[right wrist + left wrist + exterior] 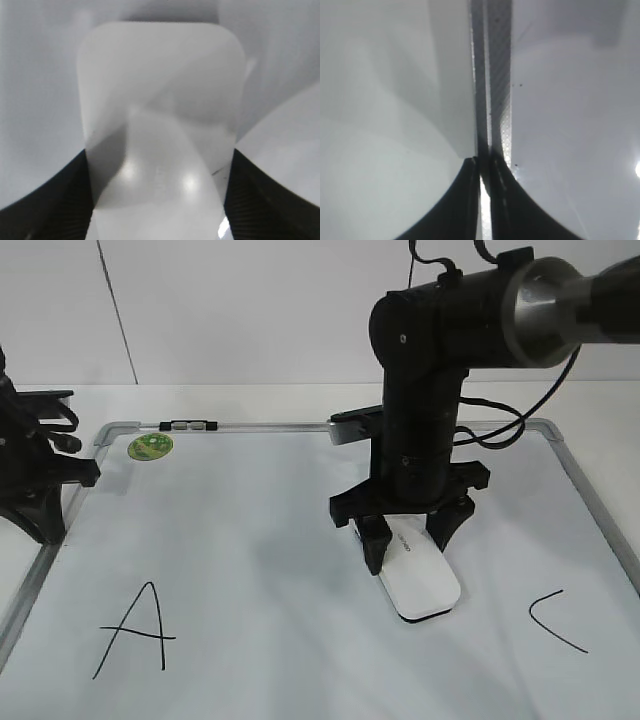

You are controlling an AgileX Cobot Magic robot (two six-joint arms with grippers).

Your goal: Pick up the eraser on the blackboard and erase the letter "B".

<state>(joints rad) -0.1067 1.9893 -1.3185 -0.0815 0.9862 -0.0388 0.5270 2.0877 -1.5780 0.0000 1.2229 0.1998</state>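
Observation:
The white eraser lies flat on the blackboard, between the black letters "A" and "C". My right gripper comes down from above, and its two black fingers are shut on the eraser's far end. In the right wrist view the eraser fills the space between the fingers, which touch both of its sides. No letter "B" shows anywhere; the spot midway between "A" and "C" is in plain view and blank. My left gripper is shut and empty at the board's left edge.
A round green sticker sits at the board's top left corner. A small dark clip sits on the top frame. The left wrist view shows the shut fingers over the board's silver frame.

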